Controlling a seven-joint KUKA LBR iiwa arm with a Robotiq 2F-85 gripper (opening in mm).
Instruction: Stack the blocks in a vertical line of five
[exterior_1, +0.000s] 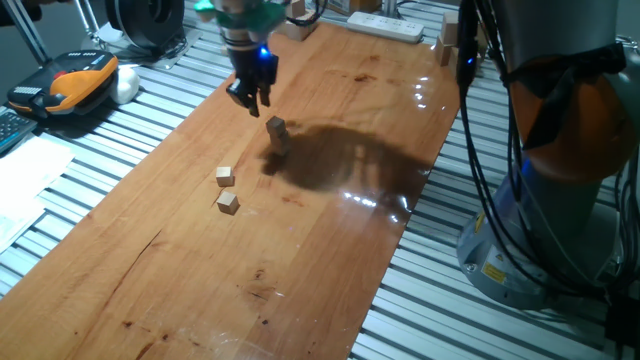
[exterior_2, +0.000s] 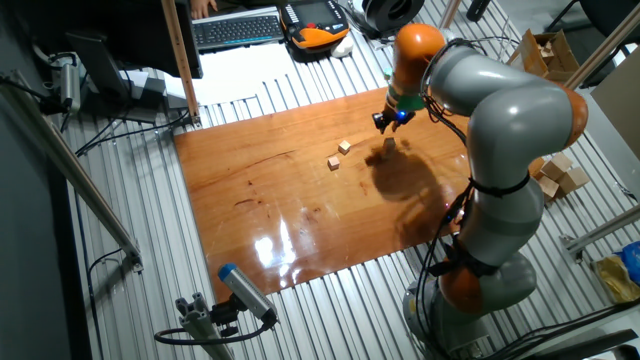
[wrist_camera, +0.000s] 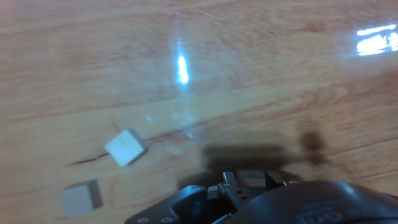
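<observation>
Two loose blocks lie on the wooden board, one (exterior_1: 224, 176) nearer the gripper and the other (exterior_1: 228, 202) just beside it, both well apart from a short stack of blocks (exterior_1: 277, 130) standing upright in the arm's shadow; the stack holds two cubes. The wooden board (exterior_1: 200, 270) is a glossy, reddish-brown panel with dark grain streaks and bright glare patches, resting on a table of ribbed aluminium slats (exterior_1: 470, 320). The gripper (exterior_1: 250, 97) hangs above the board, close beside the stack but not touching it, lit blue at its wrist; its fingers are slightly parted, and nothing shows between them. Beyond the board's edges sit an orange and black handheld unit (exterior_1: 75, 82), a keyboard (exterior_2: 238, 29), white paper (exterior_1: 25, 185) and a white power strip (exterior_1: 385, 25). Larger pale wooden blocks (exterior_2: 558, 175) lie off the board near the robot's grey and orange body (exterior_2: 500, 160). A yellow label (exterior_1: 492, 266) marks the robot's base, its print too small to read.
</observation>
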